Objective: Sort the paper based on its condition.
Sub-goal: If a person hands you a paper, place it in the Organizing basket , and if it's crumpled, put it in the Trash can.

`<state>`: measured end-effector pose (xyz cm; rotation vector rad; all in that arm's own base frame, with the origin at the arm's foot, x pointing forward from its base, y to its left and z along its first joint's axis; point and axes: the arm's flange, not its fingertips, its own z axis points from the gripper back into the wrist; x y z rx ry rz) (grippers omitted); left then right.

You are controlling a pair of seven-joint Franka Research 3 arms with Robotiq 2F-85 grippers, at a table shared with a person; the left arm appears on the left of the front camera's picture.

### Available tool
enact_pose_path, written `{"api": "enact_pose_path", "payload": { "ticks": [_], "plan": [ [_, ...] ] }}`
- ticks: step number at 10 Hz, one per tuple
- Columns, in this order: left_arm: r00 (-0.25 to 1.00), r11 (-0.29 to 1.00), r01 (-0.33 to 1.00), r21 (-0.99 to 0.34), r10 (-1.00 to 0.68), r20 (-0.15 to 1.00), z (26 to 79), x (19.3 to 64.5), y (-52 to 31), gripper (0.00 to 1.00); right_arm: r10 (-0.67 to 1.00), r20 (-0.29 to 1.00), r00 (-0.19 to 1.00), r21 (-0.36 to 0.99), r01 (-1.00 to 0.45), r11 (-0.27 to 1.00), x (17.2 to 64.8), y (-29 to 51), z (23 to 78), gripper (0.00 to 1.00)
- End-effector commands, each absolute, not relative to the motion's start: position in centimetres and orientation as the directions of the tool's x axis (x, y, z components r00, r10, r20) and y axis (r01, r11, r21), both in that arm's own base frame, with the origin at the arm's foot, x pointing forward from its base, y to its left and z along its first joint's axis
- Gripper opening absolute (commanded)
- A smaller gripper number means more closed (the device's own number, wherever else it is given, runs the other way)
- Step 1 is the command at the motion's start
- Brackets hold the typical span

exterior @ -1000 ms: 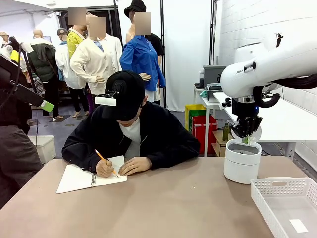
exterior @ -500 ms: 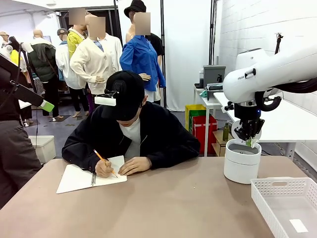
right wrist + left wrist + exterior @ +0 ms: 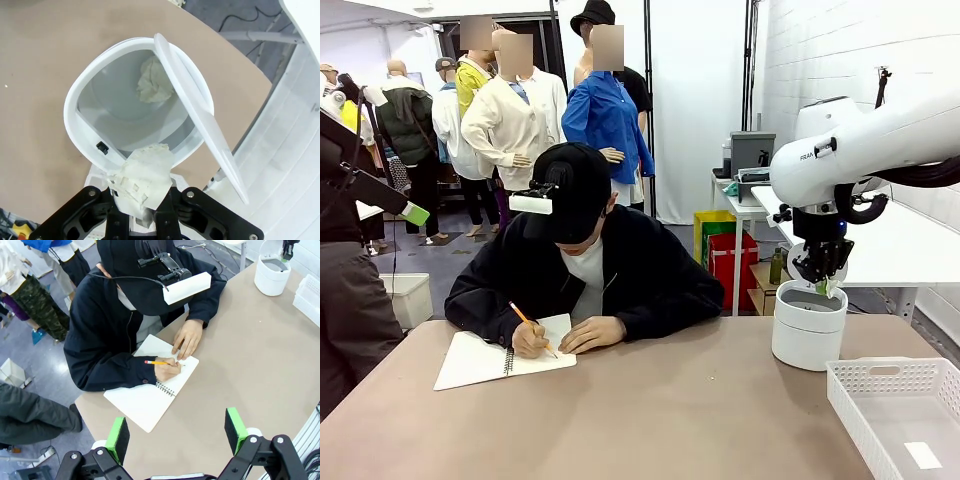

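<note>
Shifting slightly sideways over the bin (image 3: 808, 335) in the last second, then settling, the right gripper (image 3: 825, 283) hangs at its open mouth; its jaws are pinched almost closed on the crumpled paper (image 3: 145, 172), which sits above the rim, not yet dropped; letting go looks like the step due. Another wad (image 3: 154, 82) already lies inside. The left gripper (image 3: 177, 432) gapes wide and empty above the table near the notebook (image 3: 145, 397). The paper buries the right fingertips; from the front it is a mere fleck, and the bin's inside is hidden.
</note>
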<state>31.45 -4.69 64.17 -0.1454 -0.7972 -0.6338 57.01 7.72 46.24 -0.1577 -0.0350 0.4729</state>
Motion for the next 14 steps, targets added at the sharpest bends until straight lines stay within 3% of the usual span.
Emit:
{"api": "enact_pose_path", "payload": {
  "ticks": [1, 4, 5, 9, 10, 11, 13, 14],
  "plan": [
    [0.519, 0.807, 0.580, 0.106, -0.467, 0.716, 64.1, 31.6, -4.7, 1.00, 0.458, 0.005, 0.889, -0.182, -0.449, 0.875, 57.0, 7.9, 45.9, 0.40],
    [0.519, 0.807, 0.580, 0.106, -0.467, 0.716, 64.1, 31.6, -4.7, 1.00, 0.475, 0.002, 0.880, -0.196, -0.466, 0.863, 56.7, 8.1, 45.7, 0.92],
    [0.519, 0.807, 0.580, 0.106, -0.467, 0.716, 64.1, 31.6, -4.7, 1.00, 0.478, -0.001, 0.878, -0.196, -0.469, 0.861, 56.6, 8.2, 45.7, 1.00],
    [0.519, 0.807, 0.580, 0.106, -0.467, 0.716, 64.1, 31.6, -4.7, 1.00, 0.512, -0.065, 0.857, -0.190, -0.514, 0.836, 56.3, 8.6, 45.2, 1.00],
    [0.519, 0.807, 0.580, 0.106, -0.467, 0.716, 64.1, 31.6, -4.7, 1.00, 0.500, -0.026, 0.865, -0.170, -0.497, 0.851, 56.5, 8.9, 45.2, 1.00],
    [0.519, 0.807, 0.580, 0.106, -0.467, 0.716, 64.1, 31.6, -4.7, 1.00, 0.501, -0.070, 0.863, -0.217, -0.503, 0.836, 56.4, 9.2, 44.3, 1.00],
    [0.519, 0.807, 0.580, 0.106, -0.467, 0.716, 64.1, 31.6, -4.7, 1.00, 0.516, -0.021, 0.856, -0.185, -0.511, 0.840, 56.4, 9.8, 44.0, 1.00],
    [0.519, 0.807, 0.580, 0.106, -0.467, 0.716, 64.1, 31.6, -4.7, 1.00, 0.506, -0.022, 0.862, -0.270, -0.492, 0.828, 56.4, 10.0, 43.7, 1.00]
  ]
}}
